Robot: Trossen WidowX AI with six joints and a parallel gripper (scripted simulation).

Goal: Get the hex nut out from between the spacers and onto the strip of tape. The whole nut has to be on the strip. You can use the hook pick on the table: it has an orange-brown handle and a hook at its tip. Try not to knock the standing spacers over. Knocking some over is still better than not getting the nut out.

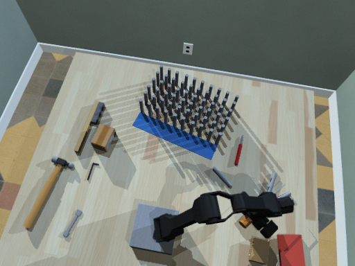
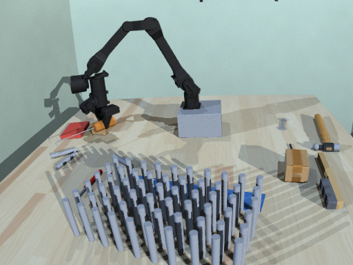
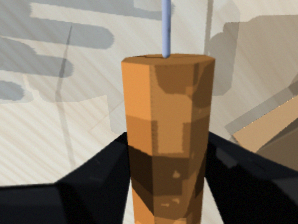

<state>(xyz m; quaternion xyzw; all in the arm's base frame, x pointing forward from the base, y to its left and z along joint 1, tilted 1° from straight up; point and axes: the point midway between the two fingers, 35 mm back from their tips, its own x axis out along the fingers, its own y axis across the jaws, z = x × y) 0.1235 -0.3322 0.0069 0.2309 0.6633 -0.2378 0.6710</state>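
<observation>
I have the gripper (image 2: 103,121) clamped on the orange-brown handle (image 3: 167,145) of the hook pick; the wrist view shows a black finger (image 3: 90,185) pressed against each side of it, and the thin grey shaft (image 3: 166,27) runs straight out ahead of the jaws. From the exterior view the handle looks lifted just off the table (image 2: 241,114), with the shaft pointing away from the arm's base (image 2: 214,128). So I judge the tool pickup done and the carry toward the nut about to begin.

Just beside the gripper lie a tan block (image 1: 259,250) and a red block (image 1: 290,250). A little beyond it are a few loose spacers lying flat (image 1: 222,177) and a red-handled tool (image 1: 238,152).

Farther off, well apart from the gripper, the blue strip of tape (image 1: 175,136) runs along the near edge of the standing spacers (image 1: 187,104). The hex nut should be somewhere among them, but I cannot make it out in any view.

Next I need to raise the pick clear of the loose pieces, swing it across to the tape side and turn the hook toward the rows. Before reaching in I must find the nut, then thread the shaft down a gap without brushing the posts.
</observation>
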